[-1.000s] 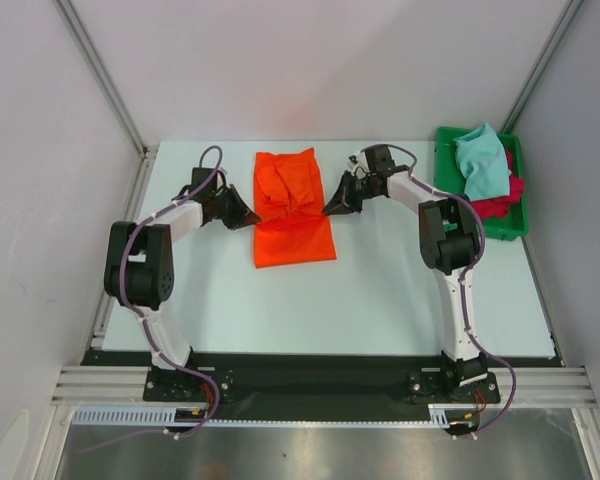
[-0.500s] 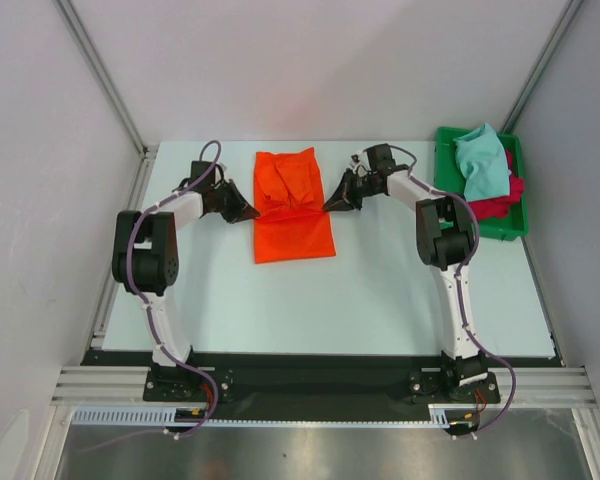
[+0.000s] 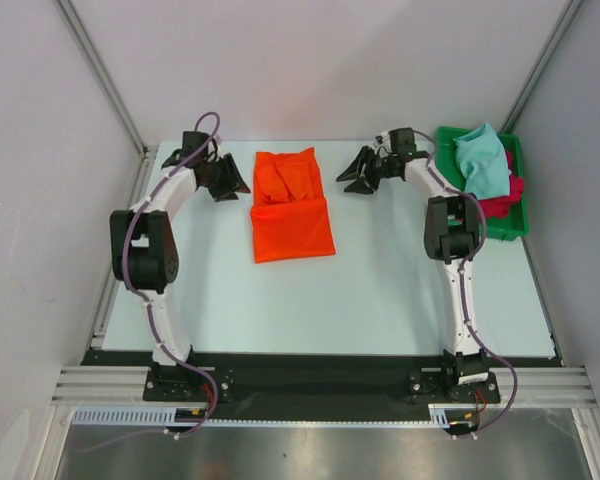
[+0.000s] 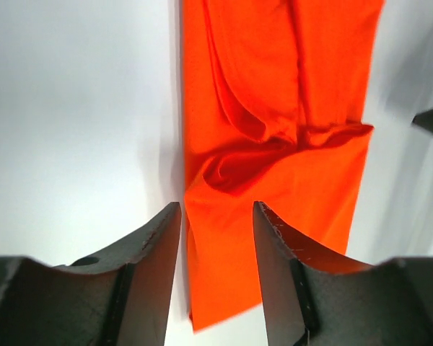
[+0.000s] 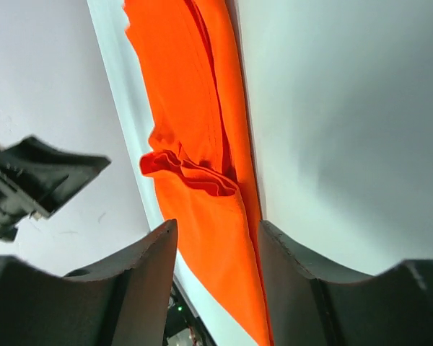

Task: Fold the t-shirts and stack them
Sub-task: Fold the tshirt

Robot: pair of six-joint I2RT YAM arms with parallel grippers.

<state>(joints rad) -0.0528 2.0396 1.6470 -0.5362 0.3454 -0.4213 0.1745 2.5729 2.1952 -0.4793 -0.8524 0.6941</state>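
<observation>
Flanking the orange t-shirt (image 3: 292, 205), the two grippers hang beside its far half, one on each side. The left gripper (image 3: 230, 182) stands just beside the shirt's left edge, its jaws parted and holding nothing. In the left wrist view its two dark fingers (image 4: 155, 245) frame a gap through which the shirt's left edge and a bunched fold of cloth appear. The right gripper (image 3: 352, 176) stands near the shirt's right edge, apart from the cloth, likewise spread and empty. In the right wrist view its fingers (image 5: 148, 267) frame the shirt's right edge, and the left gripper shows beyond the shirt as a dark shape. The orange t-shirt lies on the white table (image 3: 380, 290), folded into a narrow rectangle running away from the arm bases. Its far half is creased and rumpled, while its near half is a smooth, slightly wider layer whose edge crosses the middle. To the right of the orange t-shirt, beyond the right gripper, a green tray (image 3: 510, 232) holds a light teal t-shirt (image 3: 480, 165) heaped on a crimson red t-shirt (image 3: 500, 205), both unfolded.
</observation>
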